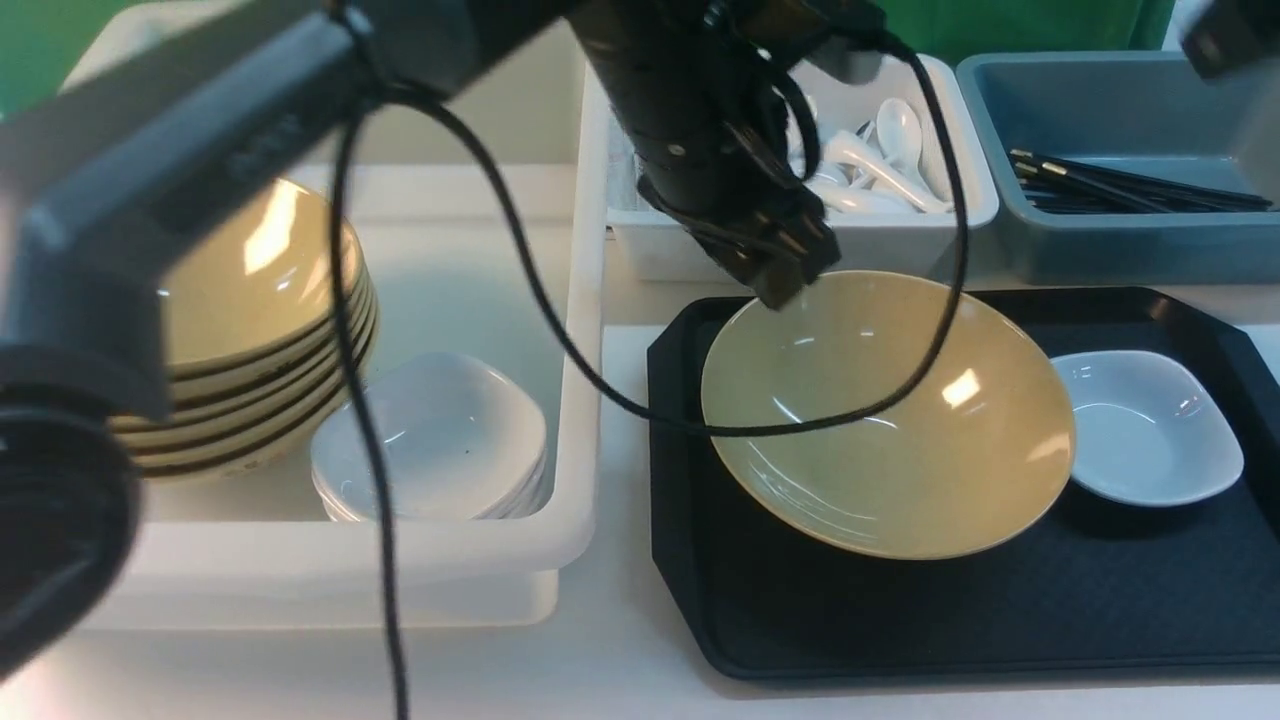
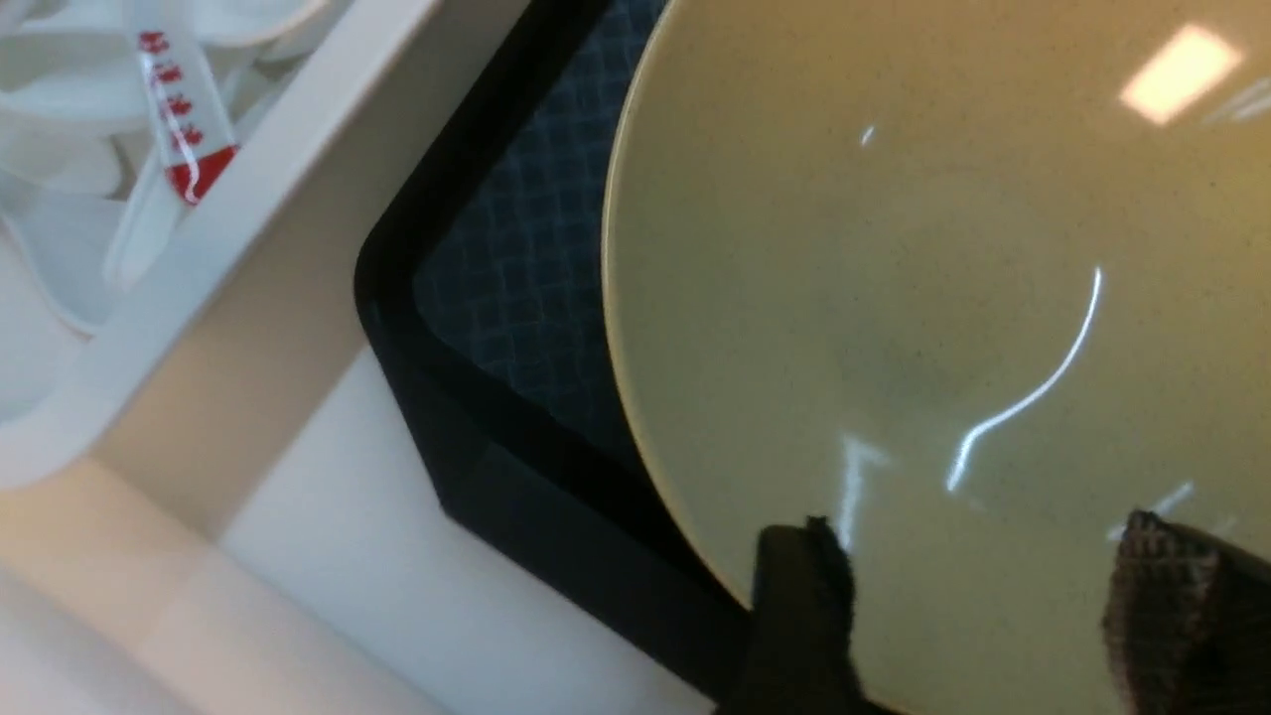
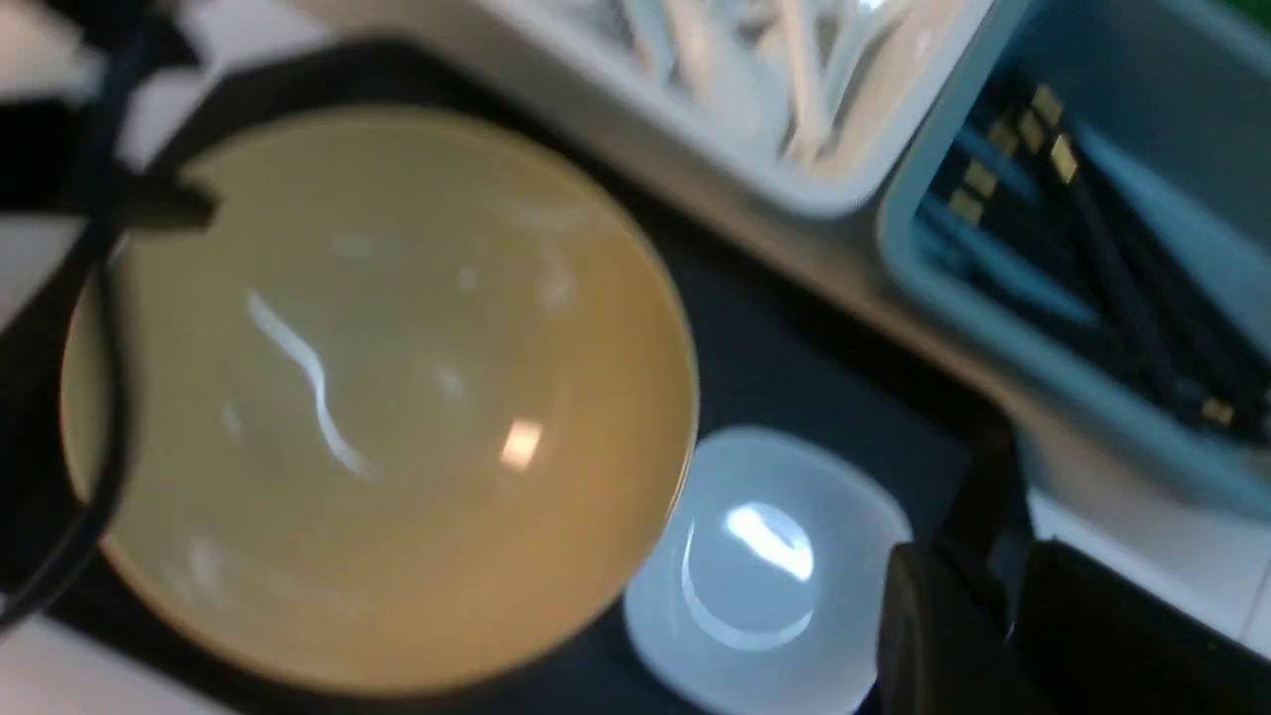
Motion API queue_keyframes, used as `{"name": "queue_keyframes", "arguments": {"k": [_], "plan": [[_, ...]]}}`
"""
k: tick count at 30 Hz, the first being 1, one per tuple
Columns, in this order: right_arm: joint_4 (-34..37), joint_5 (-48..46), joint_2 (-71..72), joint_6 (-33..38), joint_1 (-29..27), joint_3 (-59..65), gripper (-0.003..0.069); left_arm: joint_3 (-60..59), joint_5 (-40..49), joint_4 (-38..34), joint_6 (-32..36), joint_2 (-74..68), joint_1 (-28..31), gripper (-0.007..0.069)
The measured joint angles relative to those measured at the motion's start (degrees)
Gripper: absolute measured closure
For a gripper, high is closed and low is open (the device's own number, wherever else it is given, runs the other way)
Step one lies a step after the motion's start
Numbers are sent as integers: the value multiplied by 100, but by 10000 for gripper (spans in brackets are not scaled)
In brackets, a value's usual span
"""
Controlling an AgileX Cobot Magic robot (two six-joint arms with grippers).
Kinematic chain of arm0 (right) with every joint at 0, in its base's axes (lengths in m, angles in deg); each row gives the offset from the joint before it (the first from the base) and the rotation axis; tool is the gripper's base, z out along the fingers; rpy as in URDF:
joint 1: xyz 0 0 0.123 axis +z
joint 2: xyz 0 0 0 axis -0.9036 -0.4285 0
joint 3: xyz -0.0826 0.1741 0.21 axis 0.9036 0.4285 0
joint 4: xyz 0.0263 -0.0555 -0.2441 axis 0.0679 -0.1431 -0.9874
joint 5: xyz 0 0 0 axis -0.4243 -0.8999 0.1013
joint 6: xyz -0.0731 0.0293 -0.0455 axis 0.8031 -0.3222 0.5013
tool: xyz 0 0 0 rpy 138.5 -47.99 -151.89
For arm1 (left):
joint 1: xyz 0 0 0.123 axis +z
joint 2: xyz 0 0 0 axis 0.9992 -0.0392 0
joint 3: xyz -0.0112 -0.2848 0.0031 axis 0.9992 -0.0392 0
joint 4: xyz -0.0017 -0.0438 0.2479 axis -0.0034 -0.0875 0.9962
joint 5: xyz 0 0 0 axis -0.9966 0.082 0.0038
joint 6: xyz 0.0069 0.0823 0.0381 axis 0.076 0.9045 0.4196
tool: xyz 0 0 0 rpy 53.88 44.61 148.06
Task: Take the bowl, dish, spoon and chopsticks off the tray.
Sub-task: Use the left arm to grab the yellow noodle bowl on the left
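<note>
Bowl upright on tray, centre-right of front frame, filling most of tray's left half. Dish also on tray, right of bowl, bowl rim overlapping dish's left edge in view; contact unclear. Left claw at bowl's far-left rim, upper centre of front frame; jaws wide apart, one fingertip over the rim, other over the inside, nothing gripped as far as visible. Right claw seen only in its wrist view, blurred, above dish's side of tray; jaws narrowly open. White bin with spoons behind tray, upper centre; grey-blue bin with black chopsticks upper right. Large white tub on bench at left, holding stack of matching bowls and stack of white dishes. Tray on bench just right of tub.
</note>
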State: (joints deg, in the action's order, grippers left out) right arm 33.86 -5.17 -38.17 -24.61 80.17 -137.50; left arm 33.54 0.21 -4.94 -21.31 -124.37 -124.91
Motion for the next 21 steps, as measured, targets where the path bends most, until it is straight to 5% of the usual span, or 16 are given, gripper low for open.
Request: {"name": "queue_keyframes", "arguments": {"k": [4,10,17,21], "plan": [[0,237,716,-30,0,965,510,108,-282,397,-330,-478,-17,46],[-6,588,1458,-110,0,1534,510,108,-659,1074,-855,-919,-17,20],[-11,873,1785,-110,0,1578,509,120,-934,651,-1047,-1234,-17,107],[-11,886,1784,-110,0,1584,508,126,-886,524,-1059,-1389,-17,265]]}}
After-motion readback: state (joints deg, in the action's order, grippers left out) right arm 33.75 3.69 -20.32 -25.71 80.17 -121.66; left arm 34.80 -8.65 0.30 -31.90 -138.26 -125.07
